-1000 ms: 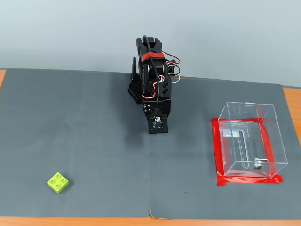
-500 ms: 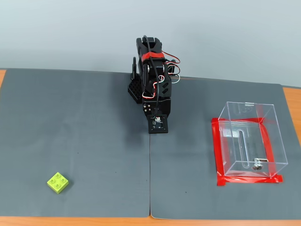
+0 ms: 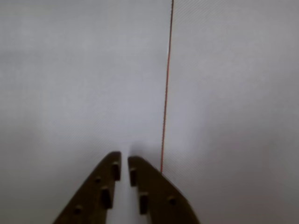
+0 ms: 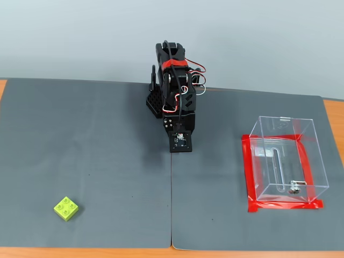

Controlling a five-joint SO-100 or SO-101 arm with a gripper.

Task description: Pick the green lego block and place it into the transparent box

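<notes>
Here one green lego block [image 4: 65,208], one transparent box [image 4: 285,159], one gripper [image 3: 123,163]

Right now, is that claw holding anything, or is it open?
Claw: closed, holding nothing; the small lime-green plastic brick lies far off on the grey mat.

So two cams here. The fixed one sits out front of my arm [image 4: 174,97], raised and tilted down, far enough back to catch both grey mats [image 4: 91,145], the wall behind, the green lego block [image 4: 65,208] lower left and the transparent box [image 4: 284,161] on the right. The wrist cam rides on me, looking down past my claw [image 3: 124,161] at the bottom edge, really close to the mat, all washed out. Both views share the seam between the mats [image 3: 166,88].
</notes>
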